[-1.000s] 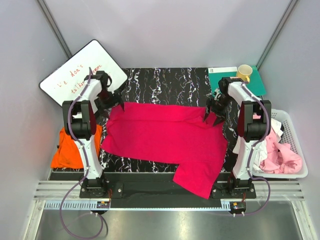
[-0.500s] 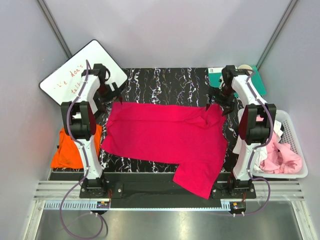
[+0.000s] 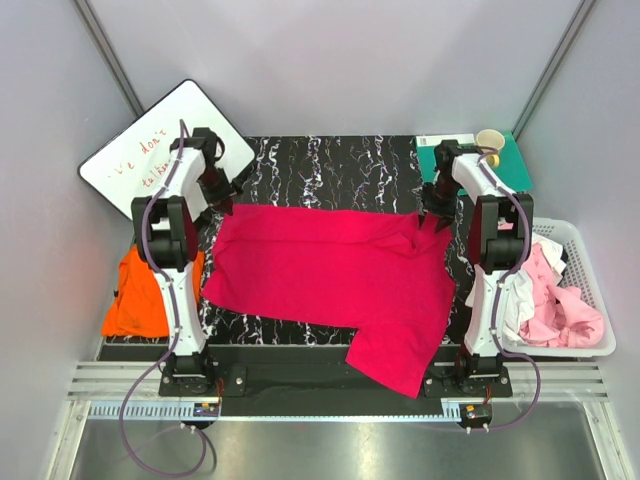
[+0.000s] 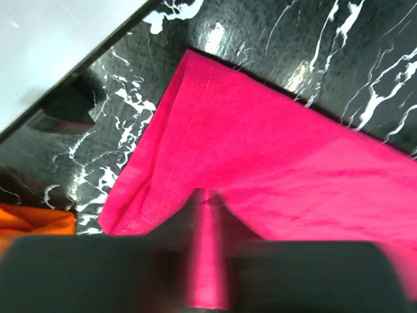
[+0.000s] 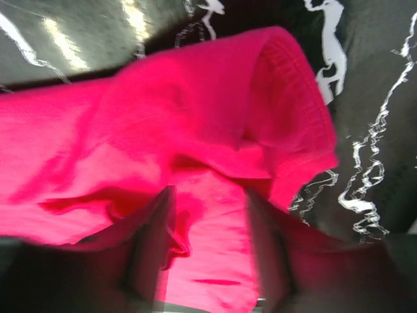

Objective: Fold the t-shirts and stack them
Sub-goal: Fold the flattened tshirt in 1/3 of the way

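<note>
1. A black marble table (image 3: 330, 160) is seen under both arms.
2. A magenta-red t-shirt (image 3: 330, 270) is spread flat across the table, with its near right part hanging over the front edge.
3. A whiteboard (image 3: 130, 150) with red writing is leaned at the far left corner.
4. A white basket (image 3: 590, 350) is set to the right of the table, and pale pink and white shirts (image 3: 565, 315) are heaped in it.
5. An orange t-shirt (image 3: 140, 295) is draped off the table's left side.
6. The left gripper (image 3: 222, 195) is nearly shut just above the red shirt's far left corner.
7. The right gripper (image 3: 432, 212) is lowered onto the far right corner; its fingers are held apart, with bunched cloth between them.
</note>
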Controlling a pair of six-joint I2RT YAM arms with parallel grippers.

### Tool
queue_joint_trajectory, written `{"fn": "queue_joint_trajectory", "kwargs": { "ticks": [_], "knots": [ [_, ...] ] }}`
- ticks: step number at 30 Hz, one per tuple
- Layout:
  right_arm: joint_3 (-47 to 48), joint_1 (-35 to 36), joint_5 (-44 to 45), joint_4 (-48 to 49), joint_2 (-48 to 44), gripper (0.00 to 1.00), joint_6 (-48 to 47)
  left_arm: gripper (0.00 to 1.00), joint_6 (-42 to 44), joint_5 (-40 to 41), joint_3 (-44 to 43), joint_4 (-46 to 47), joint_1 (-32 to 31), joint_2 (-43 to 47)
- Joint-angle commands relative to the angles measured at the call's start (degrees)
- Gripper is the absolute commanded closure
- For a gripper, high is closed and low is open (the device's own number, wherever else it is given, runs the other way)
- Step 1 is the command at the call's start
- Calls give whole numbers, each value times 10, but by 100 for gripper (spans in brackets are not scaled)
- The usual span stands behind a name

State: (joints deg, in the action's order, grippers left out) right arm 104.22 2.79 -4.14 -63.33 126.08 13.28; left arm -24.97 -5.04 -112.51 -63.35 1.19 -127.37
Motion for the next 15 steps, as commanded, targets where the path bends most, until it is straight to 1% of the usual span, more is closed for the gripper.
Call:
{"fn": "queue_joint_trajectory", "kwargs": {
  "ticks": [1,2,5,8,15],
  "knots": [
    [32,3,-35,15,-29,59,17,100,15,-14,-17,2,-6,6],
    [28,2,-49,17,-33,74,17,100,17,-16,-15,2,-6,6],
    [27,3,-75,22,-46,95,18,100,23,-17,-11,2,-8,2],
    [25,3,-100,30,-50,100,20,100,24,-21,-8,2,-8,-6],
    [23,7,-131,40,-29,100,20,100,25,-27,-13,2,-9,-16]
  ]
}}
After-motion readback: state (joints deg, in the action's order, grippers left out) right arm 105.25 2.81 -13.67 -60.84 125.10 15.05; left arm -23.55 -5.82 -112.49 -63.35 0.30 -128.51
